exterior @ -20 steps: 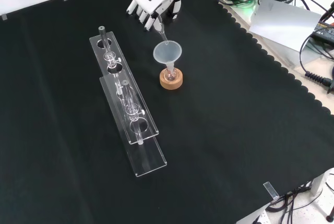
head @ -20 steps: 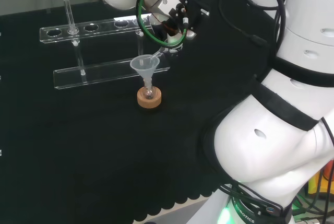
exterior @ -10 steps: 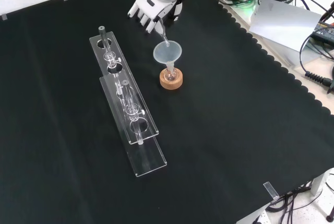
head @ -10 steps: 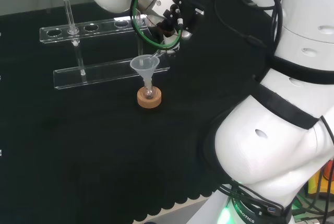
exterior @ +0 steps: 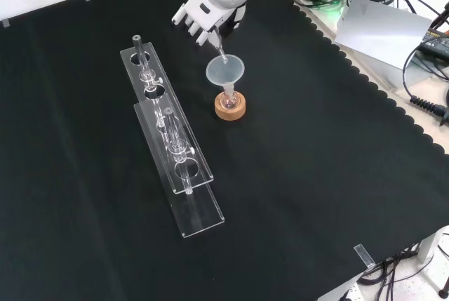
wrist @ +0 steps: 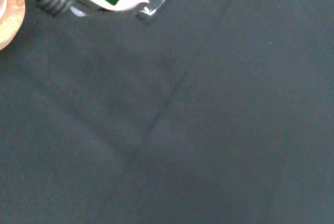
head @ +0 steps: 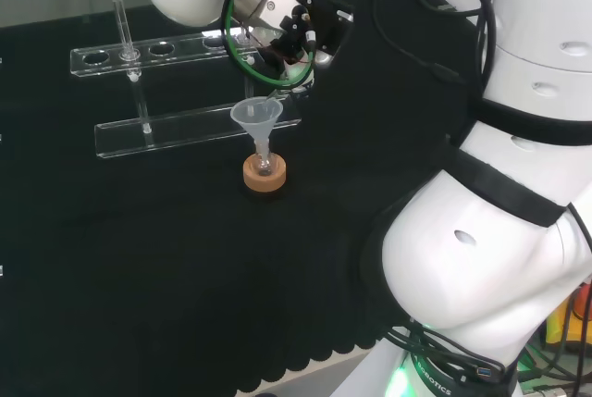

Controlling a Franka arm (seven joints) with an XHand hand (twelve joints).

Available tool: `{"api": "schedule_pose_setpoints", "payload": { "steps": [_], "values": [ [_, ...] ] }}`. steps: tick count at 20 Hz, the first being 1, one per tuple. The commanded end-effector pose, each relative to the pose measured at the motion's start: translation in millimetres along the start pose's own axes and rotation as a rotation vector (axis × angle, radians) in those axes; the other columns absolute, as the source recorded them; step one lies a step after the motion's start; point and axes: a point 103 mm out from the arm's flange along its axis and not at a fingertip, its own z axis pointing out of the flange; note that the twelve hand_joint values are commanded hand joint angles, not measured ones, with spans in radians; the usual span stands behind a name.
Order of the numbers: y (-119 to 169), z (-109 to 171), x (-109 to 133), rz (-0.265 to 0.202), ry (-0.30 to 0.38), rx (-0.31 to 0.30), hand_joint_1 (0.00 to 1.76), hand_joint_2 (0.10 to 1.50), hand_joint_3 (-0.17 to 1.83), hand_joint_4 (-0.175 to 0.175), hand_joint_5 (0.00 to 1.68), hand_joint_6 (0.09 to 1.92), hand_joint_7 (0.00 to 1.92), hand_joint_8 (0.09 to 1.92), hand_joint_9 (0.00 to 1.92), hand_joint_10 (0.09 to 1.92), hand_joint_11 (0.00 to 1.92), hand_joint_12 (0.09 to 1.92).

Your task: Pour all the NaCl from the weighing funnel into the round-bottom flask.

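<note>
Change: over the last second the hand [exterior: 203,15] has barely moved, and the weighing funnel [exterior: 219,52] it carries is tipped about as before, its spout still at the mouth of the plastic funnel [exterior: 225,71].
Hand: fingers curled around the weighing funnel's upper end, at 12 o'clock of the plastic funnel in the front view.
Task's thing: the round-bottom flask [head: 265,165] sits on its cork ring [head: 265,175], the plastic funnel's stem in its neck; whether any NaCl is falling is too fine to tell.
Meaning: I judge the pour is under way and not finished, since the weighing funnel is tilted over the mouth rather than lifted away.
Surface: black cloth [exterior: 316,175] with a scalloped edge; a clear test-tube rack [exterior: 172,146] lies at 9 o'clock of the flask in the front view.
Room: cables and a grey sheet beyond the cloth at 2 o'clock in the front view.
</note>
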Motion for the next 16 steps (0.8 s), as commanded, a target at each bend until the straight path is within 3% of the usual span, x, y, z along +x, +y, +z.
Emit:
{"api": "schedule_pose_setpoints", "payload": {
  "steps": [1,16],
  "values": [
    [0.9,-6.1,4.7,-0.005,-0.041,0.005,1.09,0.70,0.67,0.175,1.16,0.88,0.93,0.63,1.06,0.46,0.53,1.27],
    [2.0,-11.2,2.2,0.013,-0.114,0.020,1.08,0.70,0.67,0.175,1.15,0.89,0.92,0.63,1.06,0.45,0.53,1.27]
  ]
}}
